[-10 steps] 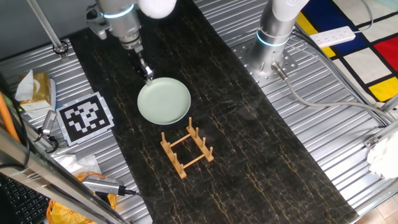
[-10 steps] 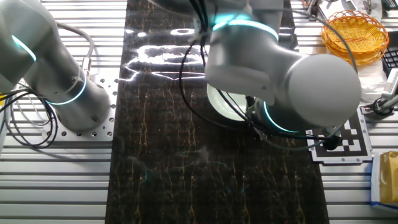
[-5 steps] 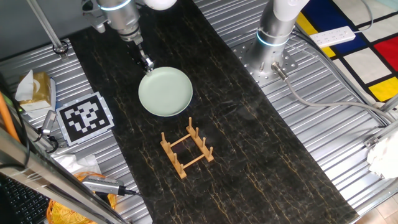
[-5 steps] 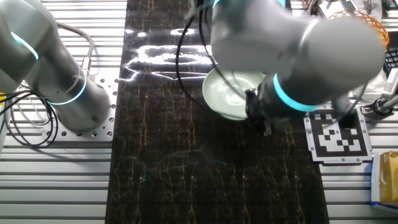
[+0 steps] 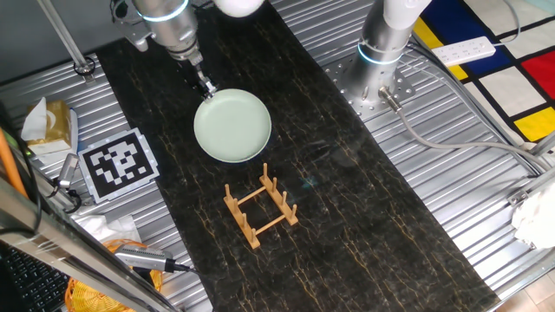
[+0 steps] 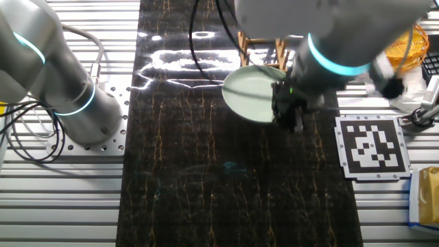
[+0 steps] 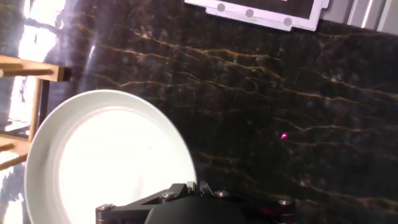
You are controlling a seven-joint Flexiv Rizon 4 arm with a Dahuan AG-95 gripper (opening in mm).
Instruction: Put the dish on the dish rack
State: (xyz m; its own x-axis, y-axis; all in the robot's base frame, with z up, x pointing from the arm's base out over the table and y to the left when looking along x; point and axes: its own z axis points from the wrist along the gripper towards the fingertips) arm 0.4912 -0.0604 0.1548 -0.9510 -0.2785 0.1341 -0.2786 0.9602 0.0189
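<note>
The pale mint-green dish (image 5: 232, 127) hangs tilted above the dark mat, held by its far rim. My gripper (image 5: 206, 87) is shut on that rim. In the other fixed view the dish (image 6: 251, 94) is tilted and the gripper (image 6: 288, 115) grips its right edge. The hand view shows the dish (image 7: 106, 160) at lower left, with the gripper (image 7: 195, 186) clamped on its rim at the bottom edge. The wooden dish rack (image 5: 260, 210) stands on the mat in front of the dish, apart from it; it also shows in the other fixed view (image 6: 261, 46) and the hand view (image 7: 32, 73).
A black-and-white marker card (image 5: 119, 163) lies left of the mat. A second arm's base (image 5: 380, 61) stands at the back right. A yellow basket (image 6: 405, 41), a tissue pack (image 5: 48, 121) and tools lie on the ribbed table at the left side.
The arm has risen and carried the dish off the mat. The dish now hangs tilted, a little farther back and to the right. The rack has not moved.
</note>
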